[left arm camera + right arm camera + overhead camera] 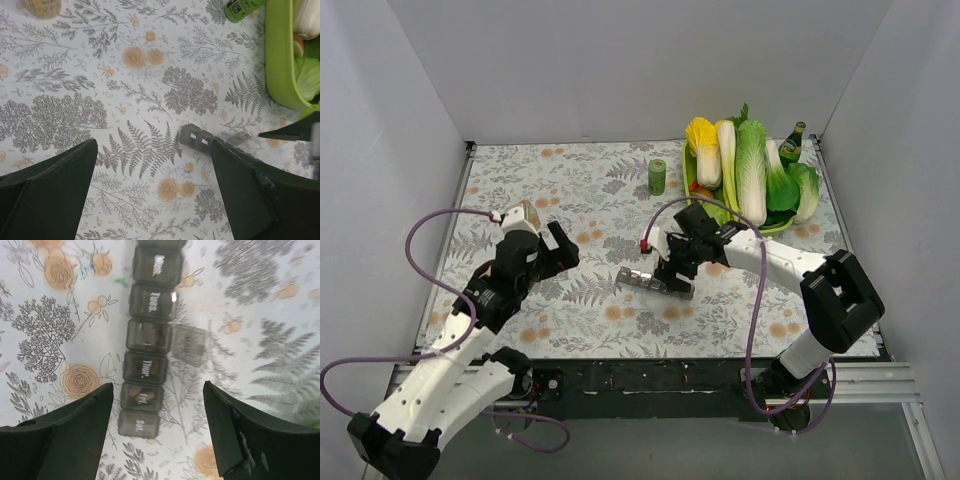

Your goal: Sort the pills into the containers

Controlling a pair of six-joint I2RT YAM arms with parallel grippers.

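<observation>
The containers are one dark strip of joined compartments (653, 280) lying mid-table, labelled Mon. to Sat. in the right wrist view (146, 365). One middle lid (189, 344) stands open to the side. Tan pills show inside the Fri. compartment (141, 396). My right gripper (157, 390) is open and hovers over the strip's Sat. end, with the fingers either side of it; it also shows in the top view (675, 268). My left gripper (154, 150) is open and empty over bare cloth left of the strip (196, 139); it also shows in the top view (558, 250).
A small green cylinder (657, 176) stands behind the strip. A green tray of vegetables (692, 185) and a green bottle (792, 143) sit at the back right. A tan rounded object (528, 212) lies by the left arm. A tiny green speck (120, 281) lies beside the Mon. compartment.
</observation>
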